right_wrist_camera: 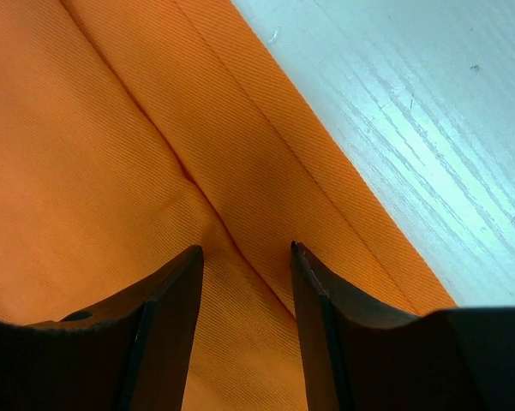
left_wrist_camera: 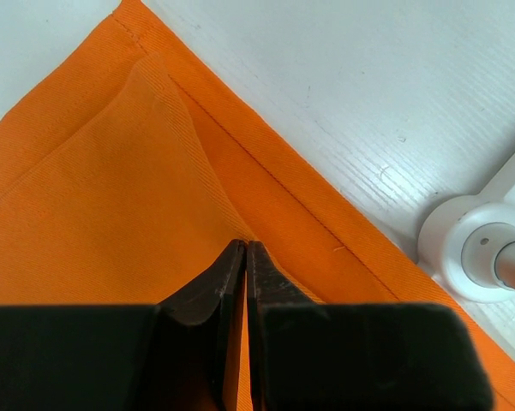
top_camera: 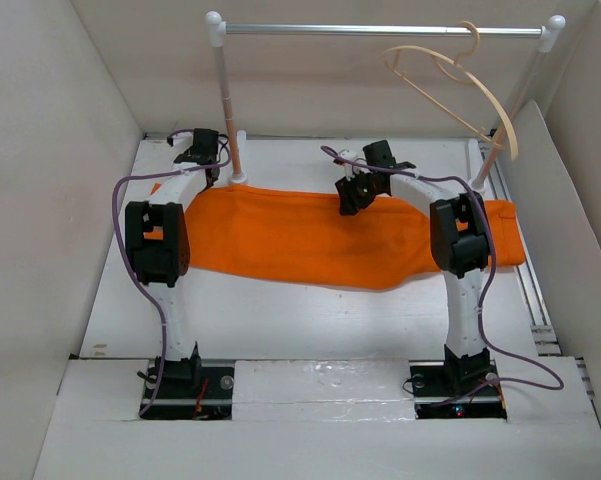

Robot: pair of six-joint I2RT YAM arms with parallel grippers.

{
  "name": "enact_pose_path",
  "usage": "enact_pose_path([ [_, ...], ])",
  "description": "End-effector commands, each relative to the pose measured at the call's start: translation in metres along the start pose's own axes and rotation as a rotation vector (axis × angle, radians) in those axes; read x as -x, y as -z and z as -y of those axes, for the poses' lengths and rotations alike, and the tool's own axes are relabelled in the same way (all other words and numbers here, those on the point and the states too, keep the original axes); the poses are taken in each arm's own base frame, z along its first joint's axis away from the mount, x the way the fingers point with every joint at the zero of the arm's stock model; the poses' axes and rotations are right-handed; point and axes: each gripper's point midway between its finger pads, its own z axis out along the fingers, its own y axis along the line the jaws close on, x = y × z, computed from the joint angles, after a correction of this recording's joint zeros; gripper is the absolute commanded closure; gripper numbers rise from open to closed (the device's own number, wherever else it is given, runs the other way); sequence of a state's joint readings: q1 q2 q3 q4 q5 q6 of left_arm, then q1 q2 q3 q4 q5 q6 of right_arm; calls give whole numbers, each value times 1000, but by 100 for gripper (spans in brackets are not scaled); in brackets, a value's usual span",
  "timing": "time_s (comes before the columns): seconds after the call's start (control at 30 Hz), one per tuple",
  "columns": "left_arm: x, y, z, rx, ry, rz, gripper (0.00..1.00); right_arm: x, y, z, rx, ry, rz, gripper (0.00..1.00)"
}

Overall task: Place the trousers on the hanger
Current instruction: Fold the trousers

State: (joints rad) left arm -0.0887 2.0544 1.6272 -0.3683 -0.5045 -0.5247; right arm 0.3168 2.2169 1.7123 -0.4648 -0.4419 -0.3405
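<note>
White panels (top_camera: 40, 200) close in the pale bench (top_camera: 280, 320) on three sides. Across the bench's middle the orange trousers (top_camera: 320, 240) lie flat, running from the left arm to past the right arm. Bare bench stays open in front of them towards the arm bases, with only a narrow strip behind.

Only the overhead view shows the silver rail (top_camera: 380, 30) spanning the far side. The hanger (top_camera: 450, 85) hooks on near its right end, tilted and well apart from the trousers.

In the left wrist view, the left hand (left_wrist_camera: 244, 248) is pinched closed on a raised fold near the trousers' corner, with orange showing between its fingers. A round white post foot (left_wrist_camera: 476, 253) sits just beside the hem.

In the right wrist view, the right hand (right_wrist_camera: 247, 253) has its fingers spread, holding nothing. It is low over the cloth along a seam, with grained bench beyond the edge.
</note>
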Motion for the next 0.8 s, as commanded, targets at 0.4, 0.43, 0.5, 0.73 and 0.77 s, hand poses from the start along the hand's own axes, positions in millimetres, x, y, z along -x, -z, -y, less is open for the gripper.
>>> enact_pose_path([
  [0.4,33,20,-1,-25,38,70,100,4,15,-7,-7,-21,49,75],
  [0.43,34,20,-1,-23,40,72,100,3,14,-7,-5,-21,47,75],
  [0.5,34,21,-2,-23,38,72,100,5,16,-6,-9,-14,54,72],
  [0.73,39,26,-5,-18,38,91,100,20,26,1,-33,1,81,100],
  [0.77,40,26,-7,-7,38,97,100,22,29,2,-43,-1,85,100],
])
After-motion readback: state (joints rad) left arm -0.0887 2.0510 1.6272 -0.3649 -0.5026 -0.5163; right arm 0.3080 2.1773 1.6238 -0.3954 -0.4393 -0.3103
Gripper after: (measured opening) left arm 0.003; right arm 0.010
